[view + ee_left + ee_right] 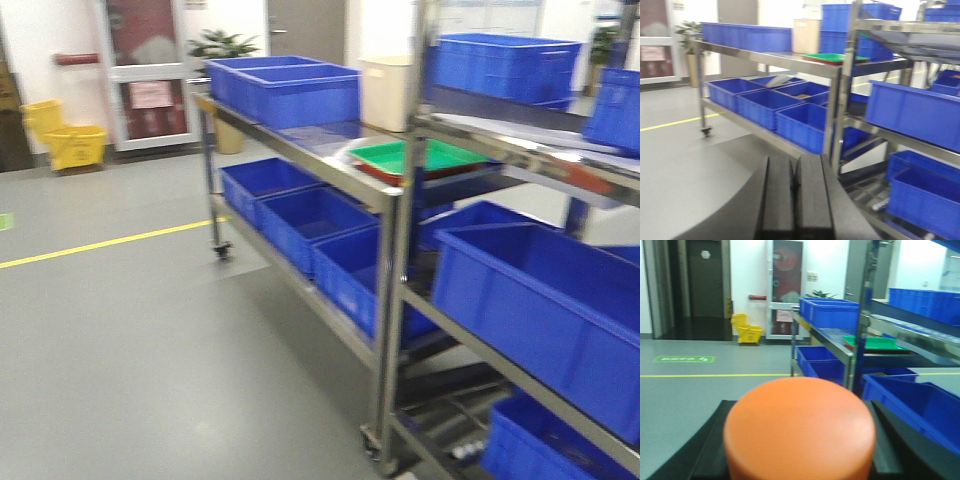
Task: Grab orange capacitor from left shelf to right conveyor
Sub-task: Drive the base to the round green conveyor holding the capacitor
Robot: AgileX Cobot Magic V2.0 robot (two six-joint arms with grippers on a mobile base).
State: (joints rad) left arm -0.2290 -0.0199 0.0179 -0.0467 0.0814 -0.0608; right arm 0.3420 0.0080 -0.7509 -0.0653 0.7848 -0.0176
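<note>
The orange capacitor (800,427) fills the lower middle of the right wrist view, its flat round top facing the camera. My right gripper (800,450) is shut on it, with a dark finger (707,445) on each side. My left gripper (794,172) is shut and empty, its two black fingers (777,195) pressed together above the grey floor. No grey tray of the left shelf shows in any view. The right conveyor is out of view. Neither gripper shows in the front view.
A steel rack bearing a green tray (415,158) and blue bins (300,90) stands ahead to the right, with more blue bins (540,300) on lower shelves. A beige bin (385,92) sits behind the tray. A yellow mop bucket (65,135) and a yellow floor line (110,243) are at left.
</note>
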